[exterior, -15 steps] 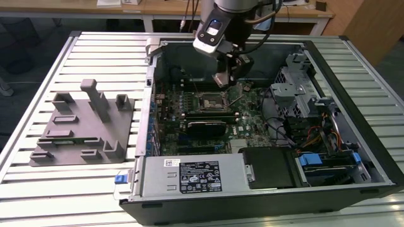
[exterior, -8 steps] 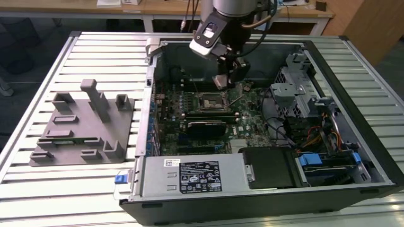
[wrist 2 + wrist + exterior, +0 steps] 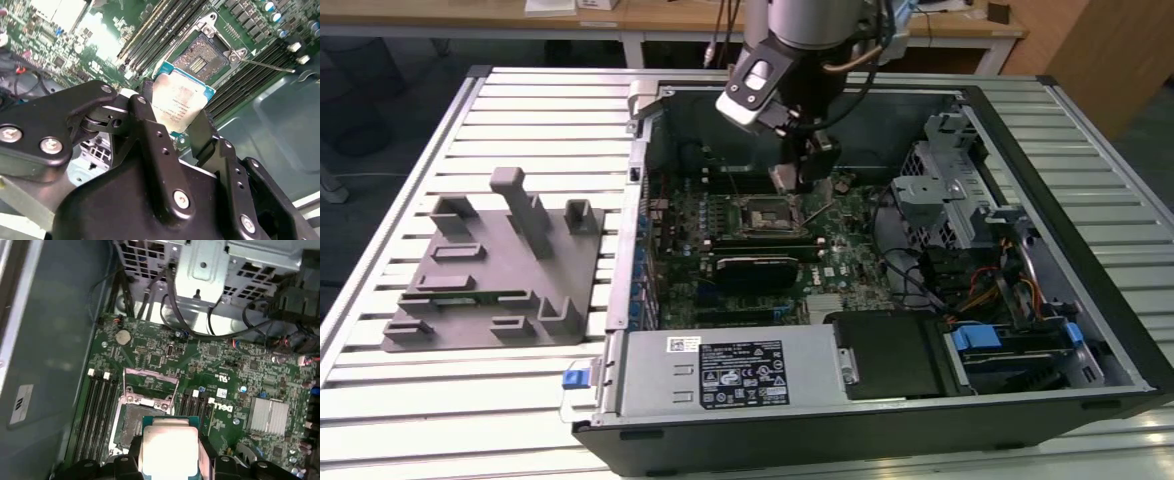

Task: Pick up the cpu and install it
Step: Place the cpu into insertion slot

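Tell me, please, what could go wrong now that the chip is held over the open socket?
1. The chip is pinched at only two edges by the jaws. It might slip and drop onto the socket, damaging its contacts.
2. It seems tilted against the socket, so it could land crooked or misaligned.
3. The raised lever and open frame stand close by and could be bumped on the way down.

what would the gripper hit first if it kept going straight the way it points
Probably the open socket: the gripper holds the cpu above it, so the cpu would touch down there first, though exact alignment is hard to judge.
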